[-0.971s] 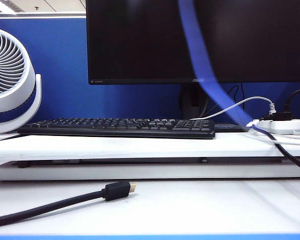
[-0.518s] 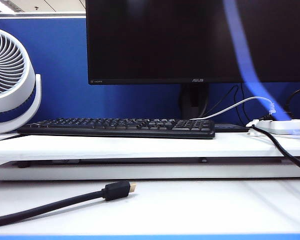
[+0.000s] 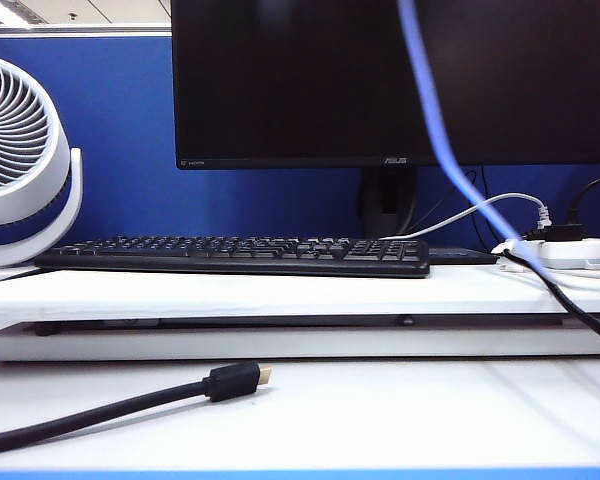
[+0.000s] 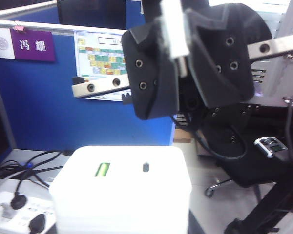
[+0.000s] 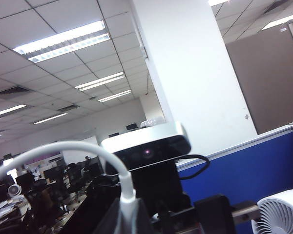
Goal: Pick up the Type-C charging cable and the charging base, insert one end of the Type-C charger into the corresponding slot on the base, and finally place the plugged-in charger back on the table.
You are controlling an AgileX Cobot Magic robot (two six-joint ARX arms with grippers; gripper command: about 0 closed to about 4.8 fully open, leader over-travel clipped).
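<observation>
The charging base (image 4: 122, 190) is a white block that fills the near part of the left wrist view, held in the air. My left gripper holds it, its fingers hidden behind the block. The block's face shows a green port (image 4: 103, 170) and the small dark slot (image 4: 145, 167). Facing it, apart from the slot, my right gripper (image 4: 178, 48) pinches a white plug (image 4: 175, 29). In the right wrist view that gripper (image 5: 129, 219) is shut on the Type-C charging cable (image 5: 63, 148). The cable hangs as a blurred streak (image 3: 430, 110) across the exterior view. Neither gripper shows there.
A thick black cable (image 3: 110, 405) with a gold-tipped plug (image 3: 265, 375) lies on the table (image 3: 400, 410). On the raised shelf board (image 3: 280, 290) stand a keyboard (image 3: 235, 255), a monitor (image 3: 280, 80), a fan (image 3: 20, 160) and a power strip (image 3: 570, 252).
The blurred Type-C cable swung right across the monitor, then back towards the left. The things on the table have not moved.
</observation>
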